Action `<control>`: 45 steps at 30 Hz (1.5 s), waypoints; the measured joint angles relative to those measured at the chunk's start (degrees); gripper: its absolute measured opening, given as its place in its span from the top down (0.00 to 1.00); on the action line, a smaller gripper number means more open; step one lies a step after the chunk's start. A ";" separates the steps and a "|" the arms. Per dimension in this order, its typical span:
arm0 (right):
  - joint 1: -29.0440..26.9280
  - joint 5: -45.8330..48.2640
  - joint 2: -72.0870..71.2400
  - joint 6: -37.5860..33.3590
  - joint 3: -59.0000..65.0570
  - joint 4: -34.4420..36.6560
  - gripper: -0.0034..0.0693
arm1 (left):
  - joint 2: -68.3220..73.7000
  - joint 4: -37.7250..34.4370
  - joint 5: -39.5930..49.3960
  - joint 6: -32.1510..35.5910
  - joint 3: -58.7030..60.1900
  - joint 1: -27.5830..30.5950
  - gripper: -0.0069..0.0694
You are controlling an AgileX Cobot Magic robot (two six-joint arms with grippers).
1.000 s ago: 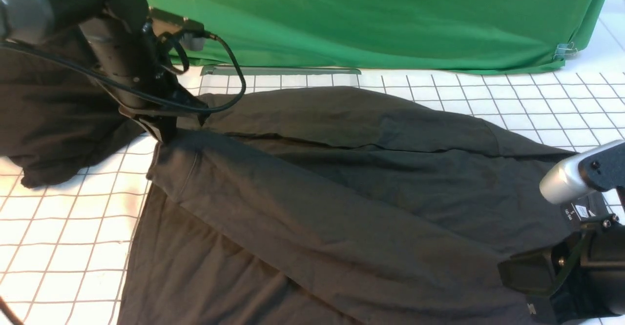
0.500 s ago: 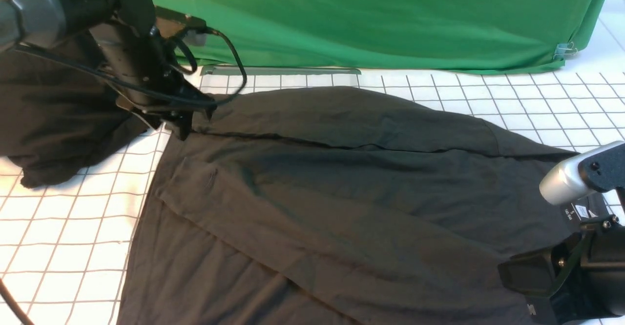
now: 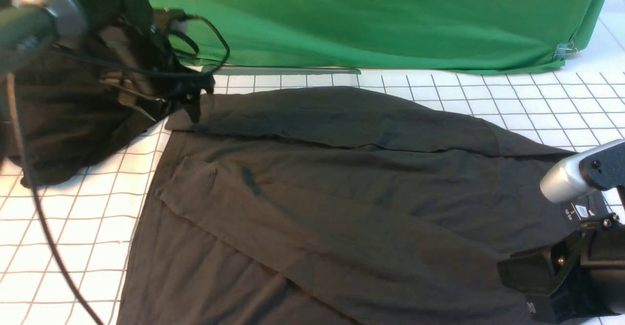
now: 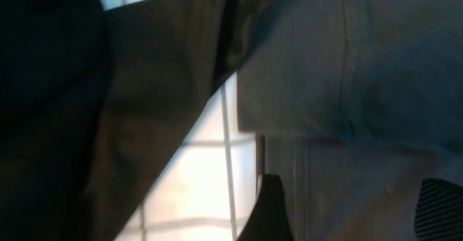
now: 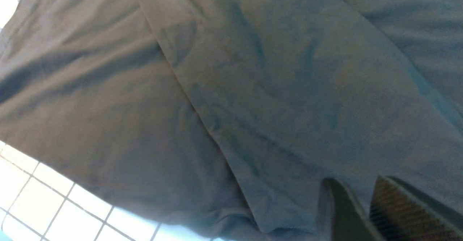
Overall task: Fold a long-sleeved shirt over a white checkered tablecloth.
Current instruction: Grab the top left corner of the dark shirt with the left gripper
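The long-sleeved shirt (image 3: 351, 193) lies flat across the white checkered tablecloth (image 3: 63, 227), dark and print-side down, its neck label (image 3: 576, 213) at the right. One sleeve (image 3: 273, 213) lies slantwise over the body, cuff (image 3: 185, 178) at the left. My left gripper (image 3: 193, 108) hangs open above the far sleeve's end; in the left wrist view its jaws (image 4: 349, 183) stand wide apart over the stitched cuff (image 4: 325, 71), holding nothing. My right gripper (image 3: 515, 271) hangs high by the neck; its fingers (image 5: 356, 181) stand nearly together over the cloth, and a grip does not show.
A blacker heap of plain cloth (image 3: 63, 120) lies at the left, behind my left arm. A green cloth (image 3: 371, 17) hangs along the back, clipped (image 3: 564, 49) at its right corner. A grey strip (image 3: 281, 70) lies at its foot.
My left gripper opened, let go of the sleeve and moved back and down. The sleeve dropped flat onto the shirt body. The right arm stayed put.
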 joint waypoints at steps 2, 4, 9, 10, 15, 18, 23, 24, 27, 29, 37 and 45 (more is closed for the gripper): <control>0.00 0.00 0.00 0.00 0.00 0.00 0.76 | 1.40 0.34 -1.11 -1.97 -0.77 0.07 0.26; 0.00 0.00 0.00 0.00 0.00 0.00 0.76 | 3.38 0.72 -2.84 -4.28 -2.04 0.20 0.26; 0.00 0.05 0.00 0.00 0.00 0.05 0.76 | 6.66 1.10 -7.54 -6.02 -3.28 0.25 0.26; 0.00 0.05 0.00 0.00 0.00 0.05 0.76 | 7.03 1.21 -8.02 -6.53 -3.35 0.25 0.26; 0.00 0.42 0.00 0.00 0.00 0.05 0.76 | 7.57 4.05 -8.46 -8.75 -3.67 0.20 0.26; 0.00 0.70 0.00 0.00 0.00 0.05 0.76 | 7.63 7.76 -7.84 -10.81 -3.94 0.09 0.26; 0.00 0.65 0.00 0.00 0.00 0.05 0.76 | 7.63 7.73 -7.36 -12.19 -4.08 0.38 0.27; 0.00 0.65 0.00 0.00 0.00 0.05 0.76 | 7.63 7.49 -7.36 -12.10 -4.08 0.45 0.28; 0.00 0.40 0.00 0.00 0.00 -0.02 0.76 | 7.63 4.80 -7.74 -9.09 -4.08 0.75 0.38; 0.00 0.40 0.00 0.00 0.00 0.04 0.76 | 7.69 3.37 -7.96 -7.04 -4.08 0.75 0.52; 0.00 0.40 0.00 0.21 0.00 0.04 0.75 | 5.83 2.19 -6.09 -2.21 -4.32 0.75 0.81; 0.00 0.40 0.00 0.24 0.00 0.04 0.75 | 3.24 2.19 -4.10 0.61 -5.38 0.75 0.75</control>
